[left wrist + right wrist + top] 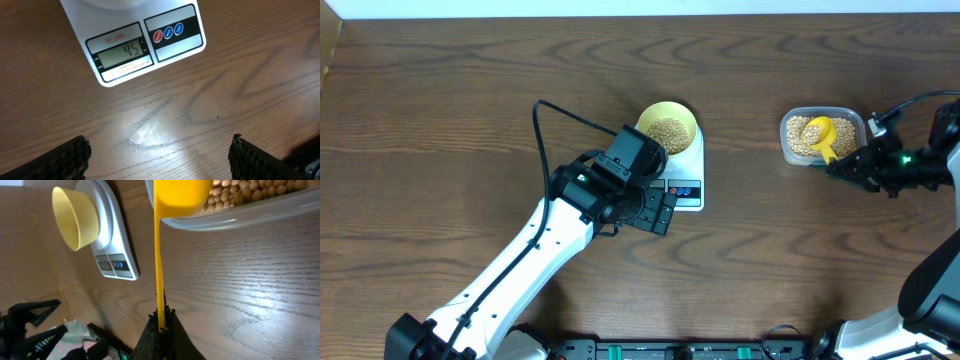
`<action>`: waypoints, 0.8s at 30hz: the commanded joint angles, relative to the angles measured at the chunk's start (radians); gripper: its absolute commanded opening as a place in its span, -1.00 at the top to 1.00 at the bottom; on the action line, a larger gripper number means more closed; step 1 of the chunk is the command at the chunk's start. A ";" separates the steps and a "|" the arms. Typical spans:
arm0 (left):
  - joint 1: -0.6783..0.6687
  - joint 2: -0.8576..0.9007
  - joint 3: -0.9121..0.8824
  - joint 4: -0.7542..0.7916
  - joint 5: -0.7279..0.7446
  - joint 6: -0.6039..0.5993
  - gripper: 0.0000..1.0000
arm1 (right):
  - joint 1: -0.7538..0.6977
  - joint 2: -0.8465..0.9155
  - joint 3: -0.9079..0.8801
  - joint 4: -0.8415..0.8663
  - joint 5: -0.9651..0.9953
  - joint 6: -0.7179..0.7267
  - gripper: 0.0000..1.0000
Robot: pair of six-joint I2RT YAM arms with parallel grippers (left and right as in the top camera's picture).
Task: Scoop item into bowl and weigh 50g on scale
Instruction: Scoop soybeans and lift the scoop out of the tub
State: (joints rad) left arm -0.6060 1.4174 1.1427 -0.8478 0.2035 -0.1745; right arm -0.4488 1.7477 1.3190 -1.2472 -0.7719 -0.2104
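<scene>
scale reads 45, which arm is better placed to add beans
Right. The right gripper is shut on the scoop, which sits in the tub of beans; the left gripper hangs open and empty by the scale.

White left arm, black joints; looping black cable; ribbed black pads on left tool; green light on right arm.
</scene>
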 commanded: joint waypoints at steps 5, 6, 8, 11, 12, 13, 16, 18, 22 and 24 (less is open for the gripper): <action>-0.002 -0.014 0.002 0.000 -0.013 0.021 -0.81 | -0.002 0.005 0.055 -0.045 -0.069 -0.069 0.97; -0.002 -0.014 0.002 0.000 -0.013 0.021 -0.82 | -0.002 0.005 0.068 -0.056 -0.069 -0.077 0.98; -0.002 -0.014 0.002 0.000 -0.013 0.021 -0.81 | -0.002 0.005 0.092 -0.072 -0.069 -0.083 0.98; -0.002 -0.014 0.002 0.000 -0.013 0.021 -0.81 | -0.002 0.005 0.130 -0.098 -0.069 -0.087 0.98; -0.002 -0.014 0.002 0.000 -0.013 0.021 -0.81 | -0.002 0.005 0.145 -0.111 -0.069 -0.097 0.98; -0.002 -0.014 0.002 0.000 -0.013 0.021 -0.81 | -0.002 0.005 0.156 -0.122 -0.070 -0.102 0.98; -0.002 -0.014 0.002 0.000 -0.013 0.021 -0.81 | 0.010 0.005 0.184 -0.157 -0.093 -0.145 0.98; -0.002 -0.014 0.002 0.000 -0.013 0.021 -0.81 | 0.026 0.005 0.190 -0.175 -0.134 -0.187 0.98; -0.002 -0.014 0.002 0.000 -0.013 0.021 -0.81 | 0.071 0.005 0.191 -0.183 -0.191 -0.217 0.98; -0.002 -0.014 0.002 0.000 -0.013 0.021 -0.81 | 0.101 0.005 0.191 -0.179 -0.197 -0.218 0.98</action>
State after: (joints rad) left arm -0.6060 1.4174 1.1427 -0.8478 0.2035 -0.1745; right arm -0.3946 1.7477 1.4868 -1.4277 -0.8913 -0.3779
